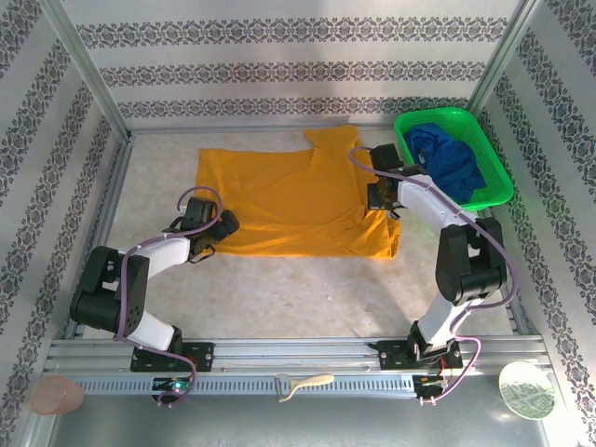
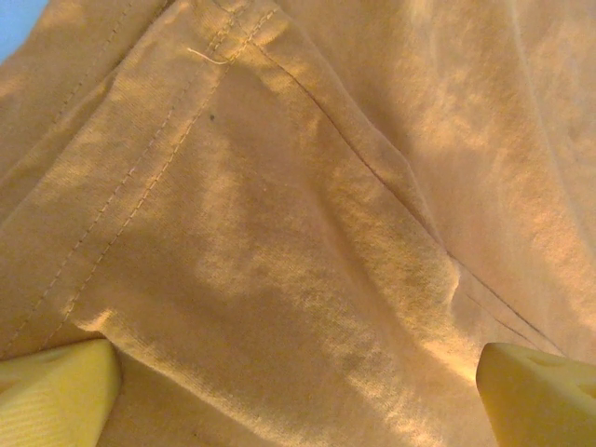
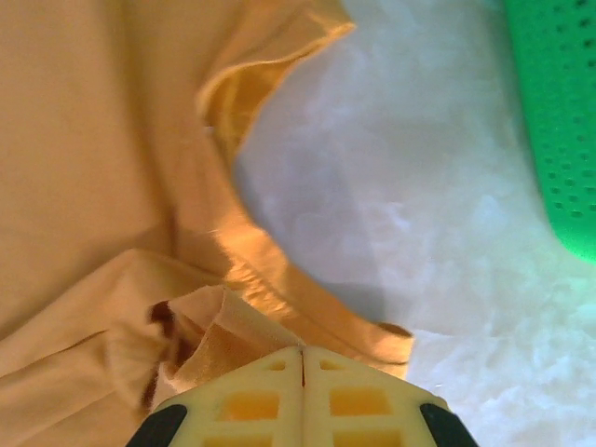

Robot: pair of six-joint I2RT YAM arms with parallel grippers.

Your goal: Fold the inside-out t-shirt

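Observation:
The inside-out t-shirt [image 1: 279,200] lies spread on the table, orange-yellow, with one sleeve [image 1: 331,140] pointing to the back. My left gripper [image 1: 226,223] is at the shirt's near left hem. Its jaws stand open, and its yellow fingers [image 2: 56,391] rest wide apart over the seamed cloth [image 2: 307,214]. My right gripper [image 1: 375,197] is at the shirt's right side. In the right wrist view its jaws [image 3: 303,352] are shut together on a raised fold of the shirt's edge [image 3: 214,326]. More orange cloth [image 3: 93,140] lies to the left of that fold.
A green basket [image 1: 498,182] at the back right holds a dark blue garment [image 1: 447,158]; its wall [image 3: 559,112] is close to my right gripper. Bare white table [image 3: 410,186] lies between shirt and basket. Patterned walls enclose the table.

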